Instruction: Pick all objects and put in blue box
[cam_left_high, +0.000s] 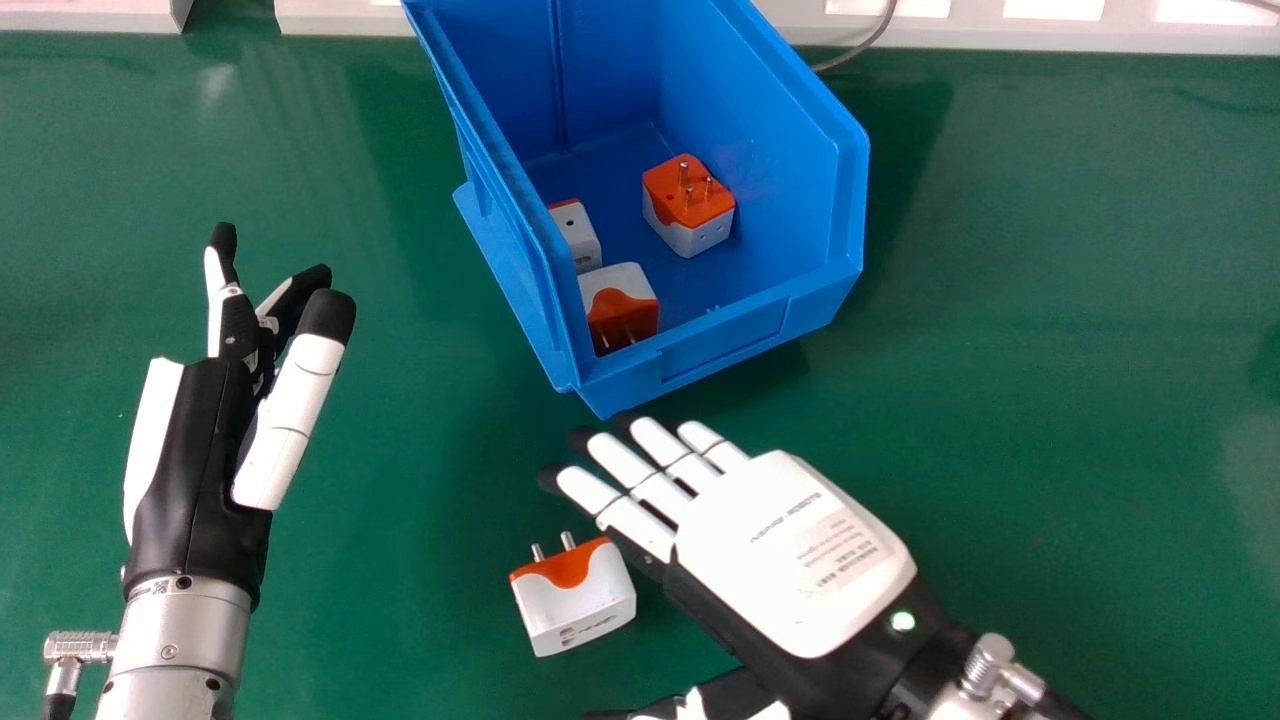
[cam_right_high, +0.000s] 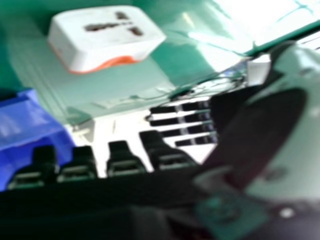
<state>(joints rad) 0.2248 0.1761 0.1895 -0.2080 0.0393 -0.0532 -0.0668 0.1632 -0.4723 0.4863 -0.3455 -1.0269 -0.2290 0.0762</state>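
The left hand (cam_left_high: 195, 460) is hovering open left of the blue box (cam_left_high: 720, 340), the right hand (cam_left_high: 785, 545) pointing straight fingers toward it.

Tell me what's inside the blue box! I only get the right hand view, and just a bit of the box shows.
Observer: Three orange-and-white plug adapters are inside the blue box.
Operator: Cool! And the loose plug adapter I can see, with holes on its white side, does it have pokey bits anywhere?
Observer: Yes, in the head view I can see two metal pins sticking out of its orange side.
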